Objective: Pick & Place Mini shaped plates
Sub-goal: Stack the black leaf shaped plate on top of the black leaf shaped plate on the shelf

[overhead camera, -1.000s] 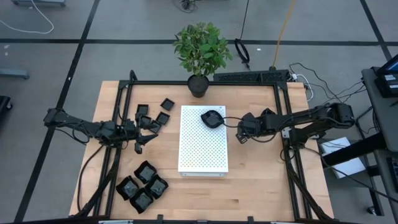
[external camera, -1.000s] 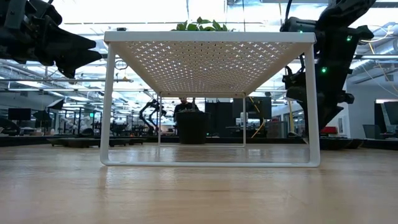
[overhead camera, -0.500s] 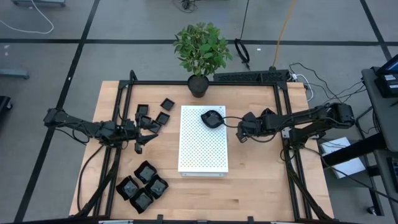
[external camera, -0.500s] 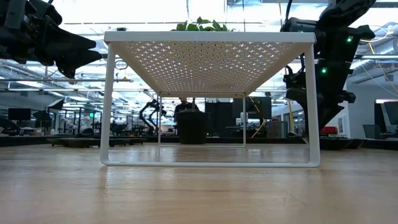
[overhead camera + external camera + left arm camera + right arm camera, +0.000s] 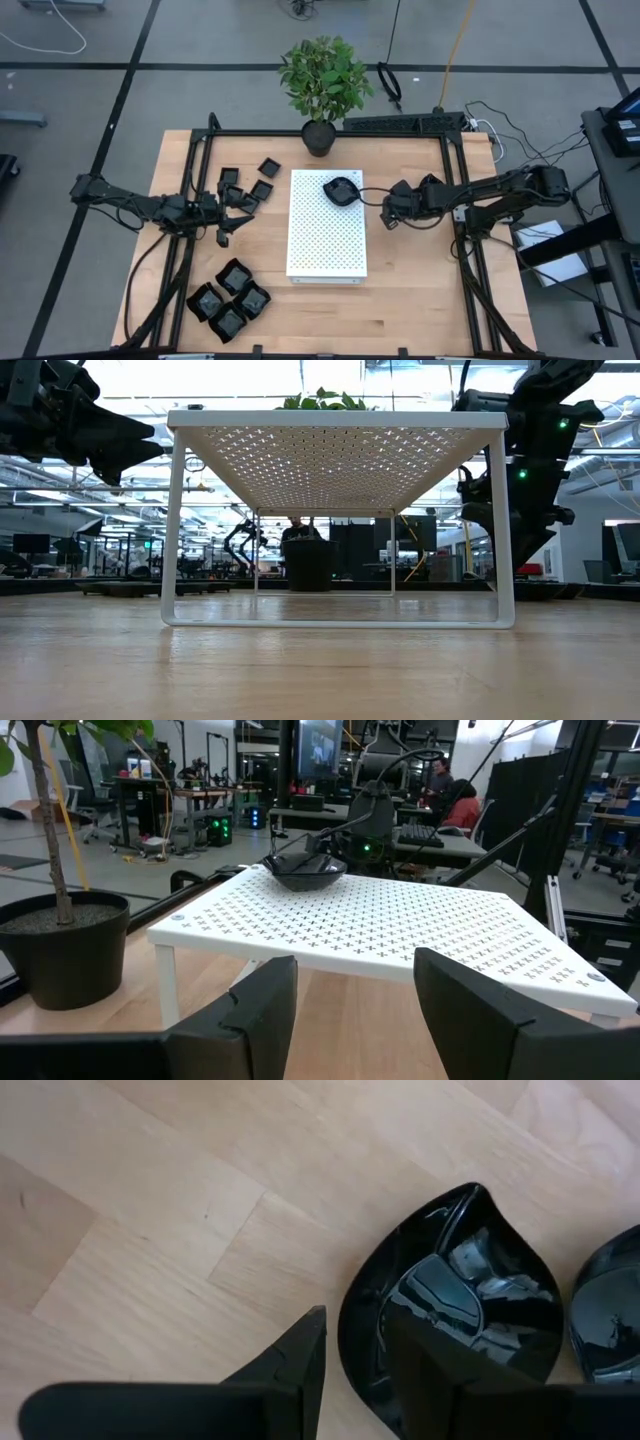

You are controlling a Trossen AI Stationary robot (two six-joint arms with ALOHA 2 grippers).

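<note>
1 pincer working: right pincer (image 5: 355, 1325) reaches for rim of teardrop plate (image 5: 470, 1300), just beside white board (image 5: 325, 240), above bench (image 5: 420, 290). Step, likely: grasp. Next: clear board edge, set down near rounded plate (image 5: 342, 190). Left pincer (image 5: 355, 980) wide, empty.

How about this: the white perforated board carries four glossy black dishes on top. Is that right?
Not four: the white perforated board carries just one glossy black rounded dish on top, near a far corner. The high view shows it.
</note>
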